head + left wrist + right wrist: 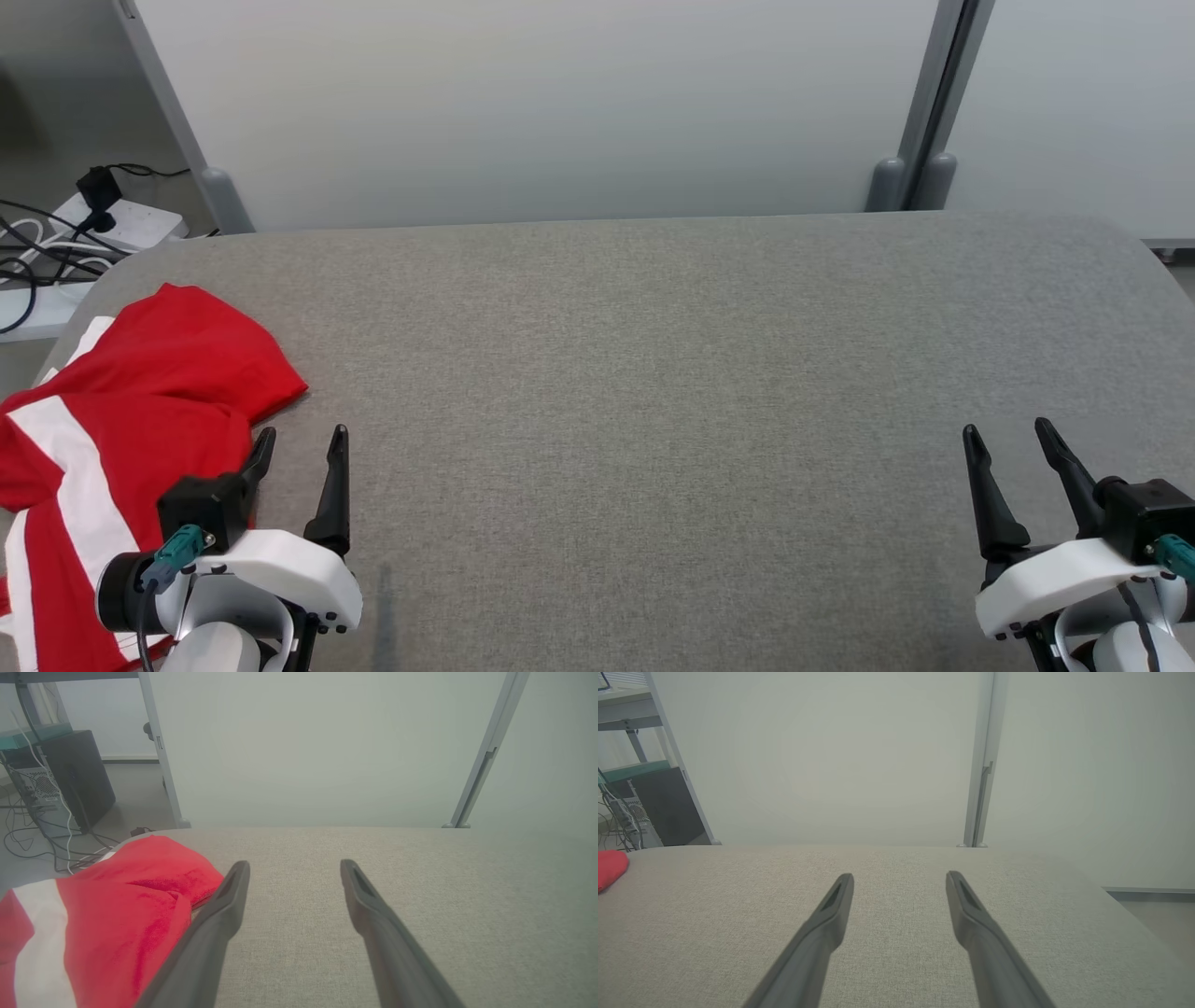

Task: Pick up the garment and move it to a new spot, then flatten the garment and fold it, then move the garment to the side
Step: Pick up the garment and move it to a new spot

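L gripper (302,431) and R gripper (1007,427) hover low over table (653,373), fingers pointing fwd, jaws spread wide, empty; L just beside red/white garment (140,392).

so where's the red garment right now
In the head view the garment lies bunched on the left end of the grey table, just left of the open left gripper, with nothing between the jaws.

Soft, even light; one faint shadow lies beside the left gripper (302,435). Both wrist views look hazy, washed-out.
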Robot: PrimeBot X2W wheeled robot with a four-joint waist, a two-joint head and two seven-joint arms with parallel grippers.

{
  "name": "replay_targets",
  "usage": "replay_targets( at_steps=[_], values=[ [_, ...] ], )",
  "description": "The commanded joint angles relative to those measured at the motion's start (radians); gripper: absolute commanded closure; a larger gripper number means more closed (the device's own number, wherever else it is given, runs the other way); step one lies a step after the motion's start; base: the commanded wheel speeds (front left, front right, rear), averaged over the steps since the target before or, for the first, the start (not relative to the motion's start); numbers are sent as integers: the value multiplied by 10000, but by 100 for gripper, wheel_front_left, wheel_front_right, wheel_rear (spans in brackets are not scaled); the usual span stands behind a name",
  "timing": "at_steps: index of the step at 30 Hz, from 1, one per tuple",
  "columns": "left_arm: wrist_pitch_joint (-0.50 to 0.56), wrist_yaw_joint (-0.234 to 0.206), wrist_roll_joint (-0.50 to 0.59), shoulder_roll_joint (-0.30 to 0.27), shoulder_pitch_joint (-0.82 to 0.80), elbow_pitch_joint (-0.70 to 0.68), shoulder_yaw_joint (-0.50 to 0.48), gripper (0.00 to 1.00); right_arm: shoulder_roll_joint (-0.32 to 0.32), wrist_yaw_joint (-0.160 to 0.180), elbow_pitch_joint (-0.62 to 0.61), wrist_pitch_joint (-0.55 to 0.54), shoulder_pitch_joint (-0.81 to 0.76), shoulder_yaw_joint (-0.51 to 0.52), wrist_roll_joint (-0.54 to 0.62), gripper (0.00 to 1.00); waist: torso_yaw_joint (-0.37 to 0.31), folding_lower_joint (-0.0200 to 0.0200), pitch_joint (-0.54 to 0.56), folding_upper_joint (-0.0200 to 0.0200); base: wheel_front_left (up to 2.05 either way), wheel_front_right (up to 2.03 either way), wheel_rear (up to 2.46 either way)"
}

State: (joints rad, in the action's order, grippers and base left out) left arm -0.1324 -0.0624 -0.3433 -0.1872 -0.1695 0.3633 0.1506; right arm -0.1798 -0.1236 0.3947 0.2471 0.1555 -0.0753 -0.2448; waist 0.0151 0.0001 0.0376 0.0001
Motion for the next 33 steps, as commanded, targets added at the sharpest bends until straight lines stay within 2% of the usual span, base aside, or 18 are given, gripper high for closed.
replay_targets(
  at_steps=[1, 6, 23, 27, 33],
  values=[
    [-21, -56, -52, -236, -562, -293, -323, 0, -133, -71, -334, 145, 388, -244, -102, 0, 168, -1, -19, -1, 0, 0, 0],
    [-78, -156, -146, -229, -612, -357, -399, 0, -112, -71, -522, 146, 424, -444, -289, 0, 772, -1, -54, -1, 0, 0, 0],
    [-177, -481, -513, -229, -149, -716, -670, 0, 376, -71, -1077, 146, 275, -709, -543, 0, 3626, -1, -30, -1, 0, 0, 0],
    [-185, -482, -554, -220, -126, -730, -635, 0, 461, -71, -1153, 147, 182, -642, -536, 0, 4089, -1, -10, -1, 0, 0, 0],
    [-185, -469, -613, -250, -114, -692, -597, 0, 558, -71, -1168, 147, 103, -620, -538, 0, 4409, -1, 23, -1, 0, 0, 0]
  ],
)
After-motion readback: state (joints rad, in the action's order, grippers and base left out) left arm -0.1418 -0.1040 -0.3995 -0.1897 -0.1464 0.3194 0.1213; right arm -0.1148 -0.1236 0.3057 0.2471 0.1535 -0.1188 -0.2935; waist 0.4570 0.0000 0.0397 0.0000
